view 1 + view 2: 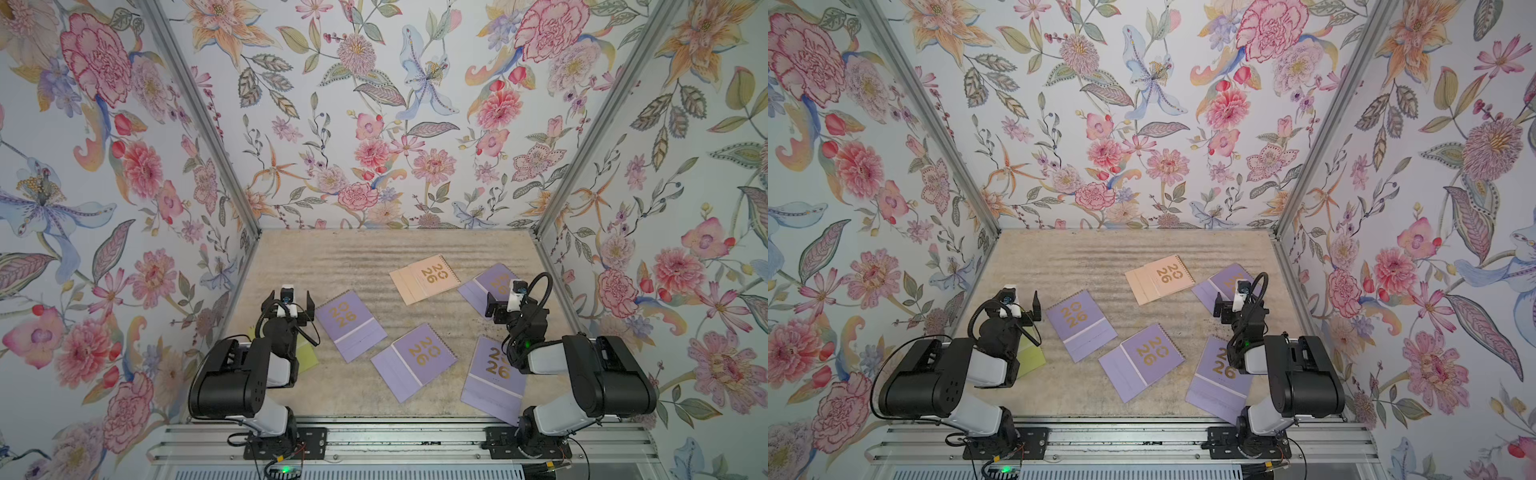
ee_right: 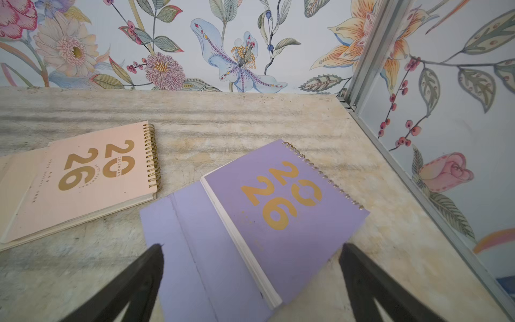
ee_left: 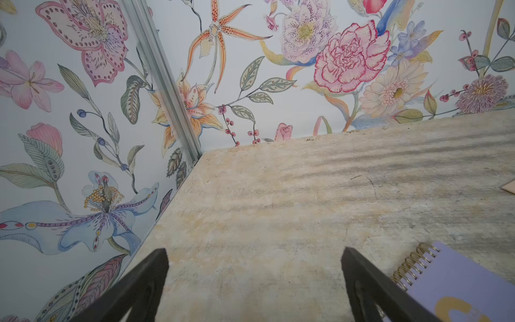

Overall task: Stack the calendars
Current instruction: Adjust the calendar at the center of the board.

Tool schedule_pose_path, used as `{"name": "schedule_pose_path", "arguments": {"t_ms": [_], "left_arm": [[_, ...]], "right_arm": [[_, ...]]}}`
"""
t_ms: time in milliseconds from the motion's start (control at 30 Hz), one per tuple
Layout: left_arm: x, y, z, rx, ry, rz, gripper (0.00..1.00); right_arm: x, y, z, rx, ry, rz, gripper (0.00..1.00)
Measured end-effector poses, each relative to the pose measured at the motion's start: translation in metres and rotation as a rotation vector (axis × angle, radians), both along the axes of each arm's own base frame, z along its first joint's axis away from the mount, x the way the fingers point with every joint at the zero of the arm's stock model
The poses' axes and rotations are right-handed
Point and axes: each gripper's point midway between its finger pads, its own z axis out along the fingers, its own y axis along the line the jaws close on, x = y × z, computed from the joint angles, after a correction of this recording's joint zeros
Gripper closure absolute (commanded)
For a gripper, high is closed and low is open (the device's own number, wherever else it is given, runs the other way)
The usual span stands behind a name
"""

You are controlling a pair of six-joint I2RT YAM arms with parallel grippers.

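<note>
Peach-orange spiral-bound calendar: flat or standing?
Flat. The peach-orange spiral-bound calendar lies cover-up on the beige tabletop, gold 2026 showing, nothing stacked on it.

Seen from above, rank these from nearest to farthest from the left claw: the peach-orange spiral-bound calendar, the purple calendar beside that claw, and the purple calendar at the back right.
1. Lavender spiral-bound calendar, just to the right of the left gripper.
2. Peach-orange spiral-bound calendar, middle back.
3. Second lavender calendar, at the back right.

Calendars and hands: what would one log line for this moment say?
calendars: six, flat, unstacked | left hand: open, empty | right hand: open, empty, above purple calendar
</note>
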Motion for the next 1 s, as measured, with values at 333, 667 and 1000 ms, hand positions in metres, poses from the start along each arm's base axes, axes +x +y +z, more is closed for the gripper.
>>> {"name": "schedule_pose_path", "arguments": {"t_ms": [333,667,1000], "left_arm": [[0.0000,0.0000,0.0000,0.000,0.000,0.000,0.00],[0.0000,0.0003,-0.0001,0.000,0.000,0.002,0.00],[0.0007,0.0002,-0.0018,-0.001,0.009,0.001,0.00]], "right_arm": [[0.0000,0.0000,0.0000,0.000,0.000,0.000,0.01],[0.0000,0.0000,0.0000,0.000,0.000,0.000,0.01],[-0.0016,-0.0023,-0.0006,0.002,0.015,-0.010,0.01]]}}
